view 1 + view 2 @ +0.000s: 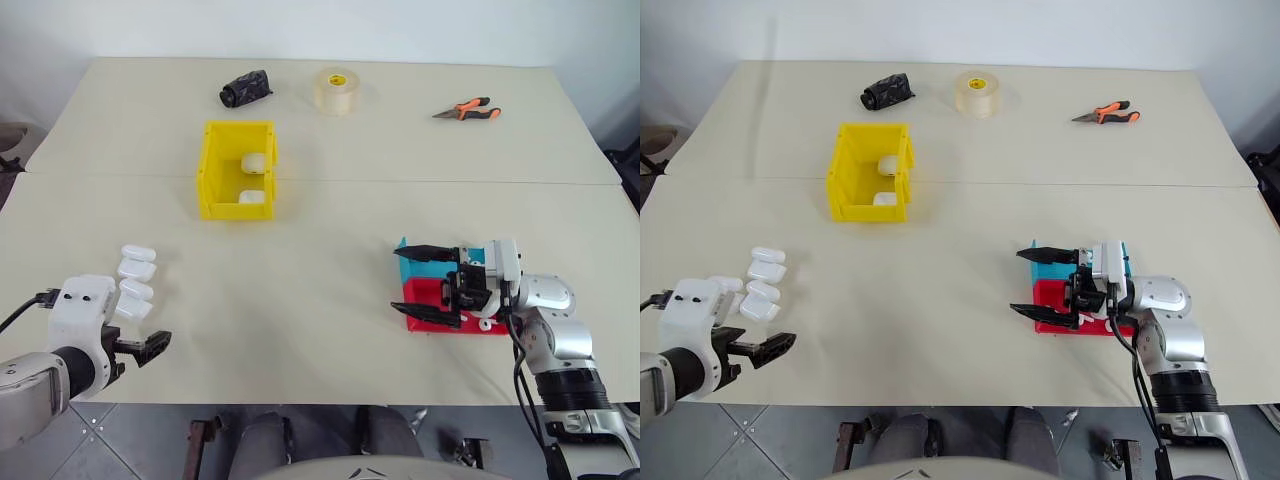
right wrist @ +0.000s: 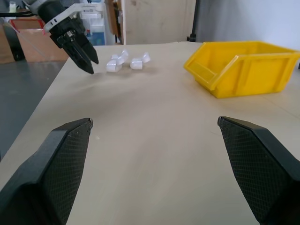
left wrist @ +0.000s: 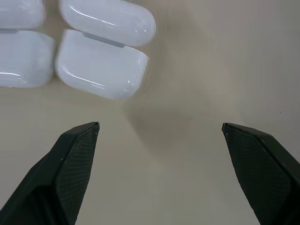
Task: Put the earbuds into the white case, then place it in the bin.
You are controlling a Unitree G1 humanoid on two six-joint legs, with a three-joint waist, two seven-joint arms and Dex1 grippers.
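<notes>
The yellow bin point(image 1: 213, 170) stands left of the table's middle, with two white cases point(image 1: 254, 161) lying in it. Several more white cases point(image 1: 135, 278) sit in a cluster near the front left edge. My left gripper point(image 3: 159, 127) hovers just in front of that cluster, open with nothing between its fingers; the nearest case point(image 3: 101, 65) lies beyond its fingertips. At the front right, my right gripper point(image 1: 430, 285) is open and empty, pointing left over the trays. The earbuds are hidden.
A red tray point(image 1: 432, 295) and a teal tray point(image 1: 409, 266) lie under the right gripper. Along the far edge sit a crumpled black object point(image 1: 245, 88), a roll of clear tape point(image 1: 337, 90) and orange-handled pliers point(image 1: 468, 110).
</notes>
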